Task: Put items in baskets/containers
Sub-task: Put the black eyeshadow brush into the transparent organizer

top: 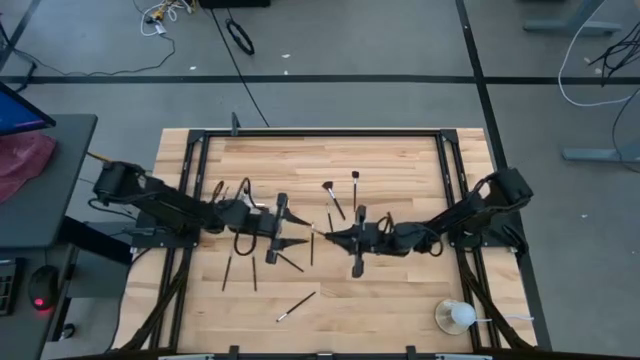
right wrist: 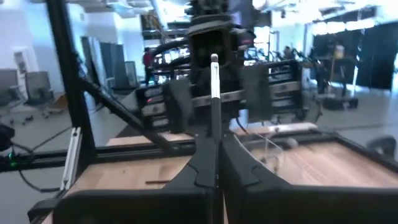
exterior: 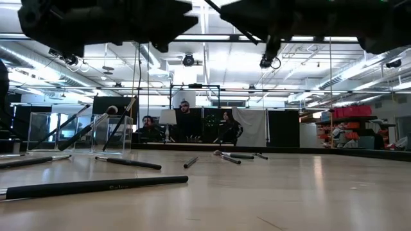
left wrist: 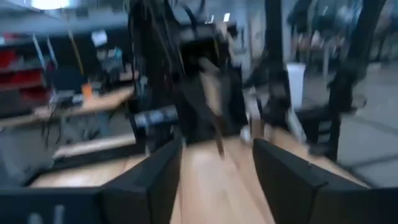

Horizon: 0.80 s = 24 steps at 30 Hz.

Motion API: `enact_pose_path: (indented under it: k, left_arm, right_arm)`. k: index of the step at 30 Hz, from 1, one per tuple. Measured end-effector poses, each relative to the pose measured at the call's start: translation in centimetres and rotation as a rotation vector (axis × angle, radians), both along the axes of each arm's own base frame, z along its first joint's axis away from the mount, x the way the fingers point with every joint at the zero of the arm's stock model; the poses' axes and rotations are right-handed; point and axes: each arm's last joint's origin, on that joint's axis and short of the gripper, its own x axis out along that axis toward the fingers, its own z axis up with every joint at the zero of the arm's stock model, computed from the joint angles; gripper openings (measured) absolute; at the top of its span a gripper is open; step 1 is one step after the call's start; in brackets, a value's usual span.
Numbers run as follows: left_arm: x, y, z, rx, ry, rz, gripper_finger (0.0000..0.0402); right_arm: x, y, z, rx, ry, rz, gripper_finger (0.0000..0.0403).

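My right gripper (top: 337, 237) is above the table's middle, shut on a slim dark makeup brush (right wrist: 214, 99) whose pale tip (top: 315, 229) points at my left gripper (top: 296, 236). My left gripper is open and empty, facing it a short way off; the held brush shows between its fingers (left wrist: 217, 138). The clear plastic holder (exterior: 110, 133) stands at the far left with several brushes leaning in it (top: 222, 190). Loose brushes lie flat on the wood: two at the far middle (top: 332, 197), several near the left front (top: 253, 270), one toward the near edge (top: 296, 305). My right gripper pinches the brush's handle (right wrist: 215, 140) between its two shut fingers. The fingers come level from the table's right and lie along the brush. The brush sticks out ahead of the fingertips toward the table's left, lifted clear of the table.
A white round ball-like object with a stick (top: 457, 316) sits at the near right corner. A black frame (top: 320, 133) runs around the wooden table top. People sit in the room beyond the far edge (exterior: 185, 122).
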Motion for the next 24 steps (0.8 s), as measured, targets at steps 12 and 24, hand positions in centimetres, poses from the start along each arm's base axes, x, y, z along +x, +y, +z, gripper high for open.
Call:
enact_pose_path:
  k: [12, 24]
  left_arm:
    - [0.1, -0.1, 1.0, -0.044, -0.099, -0.088, 0.0218]
    - [0.8, -0.2, 1.8, -0.038, -0.103, -0.084, 0.0076]
  right_arm:
    - [1.6, 0.1, 0.3, -0.05, -0.014, -0.017, 0.0006]
    - [1.6, 0.1, 0.3, -0.047, -0.018, -0.016, 0.0008]
